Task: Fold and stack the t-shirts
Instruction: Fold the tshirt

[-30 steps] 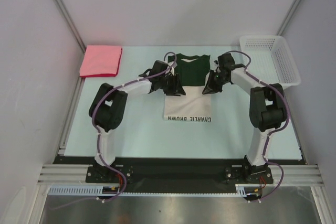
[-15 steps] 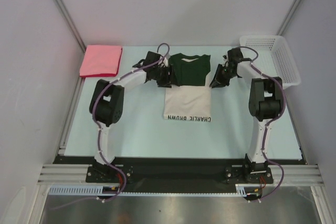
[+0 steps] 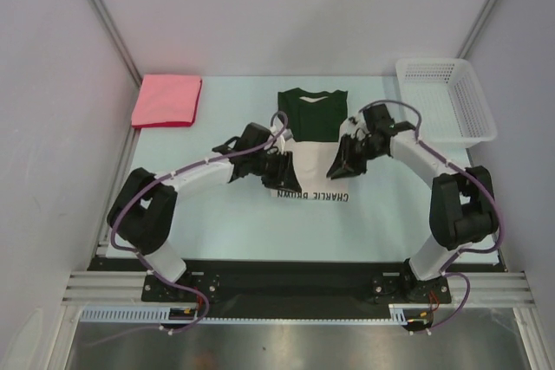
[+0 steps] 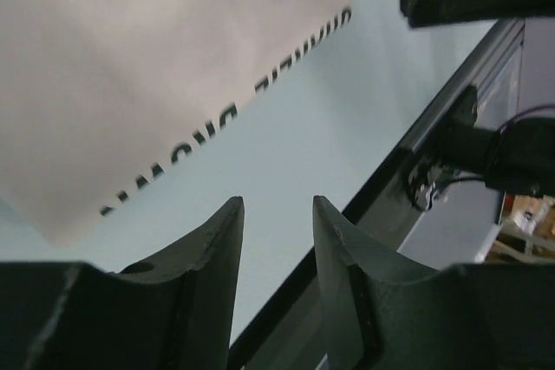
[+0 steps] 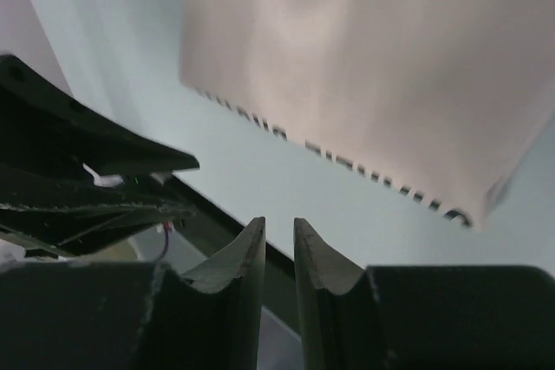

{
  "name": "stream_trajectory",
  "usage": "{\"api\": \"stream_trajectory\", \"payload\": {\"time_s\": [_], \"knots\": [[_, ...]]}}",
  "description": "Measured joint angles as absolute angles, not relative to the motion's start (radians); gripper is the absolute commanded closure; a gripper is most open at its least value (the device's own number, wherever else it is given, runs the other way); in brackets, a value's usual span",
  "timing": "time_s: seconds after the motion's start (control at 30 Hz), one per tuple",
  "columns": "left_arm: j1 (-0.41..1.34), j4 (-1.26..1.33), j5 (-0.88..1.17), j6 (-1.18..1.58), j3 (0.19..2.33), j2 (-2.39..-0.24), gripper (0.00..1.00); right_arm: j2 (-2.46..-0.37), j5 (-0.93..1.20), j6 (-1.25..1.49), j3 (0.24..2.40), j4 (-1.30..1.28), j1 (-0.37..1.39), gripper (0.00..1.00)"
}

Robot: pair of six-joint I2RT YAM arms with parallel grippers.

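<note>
My left hand (image 3: 280,171) and right hand (image 3: 340,166) stand part-open, empty. The shirt (image 3: 310,152) looks light and limp; pinch its 6 o'clock corners.

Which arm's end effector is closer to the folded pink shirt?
Left. The left end effector is over the printed shirt's side facing the pink shirt; the right end effector is over its far side.

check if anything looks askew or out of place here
Nothing stands out: the printed shirt lies flat and straight in the middle, the pink shirt is folded neatly far left, the basket stands upright far right.
</note>
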State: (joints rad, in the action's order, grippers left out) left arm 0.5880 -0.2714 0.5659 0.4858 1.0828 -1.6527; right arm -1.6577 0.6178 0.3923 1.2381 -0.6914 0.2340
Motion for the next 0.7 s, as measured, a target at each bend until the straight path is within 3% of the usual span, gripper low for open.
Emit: {"api": "stream_trajectory", "payload": {"time_s": [0.23,0.7], "knots": [[0.623,-0.219,0.599,0.541,1.003,-1.696,0.60,-1.652,0.691,0.479,1.013,-0.597,0.413,0.87],[0.587,-0.193,0.612,0.551,1.066,-1.862,0.60,-1.897,0.756,0.464,1.118,-0.503,0.398,0.92]]}}
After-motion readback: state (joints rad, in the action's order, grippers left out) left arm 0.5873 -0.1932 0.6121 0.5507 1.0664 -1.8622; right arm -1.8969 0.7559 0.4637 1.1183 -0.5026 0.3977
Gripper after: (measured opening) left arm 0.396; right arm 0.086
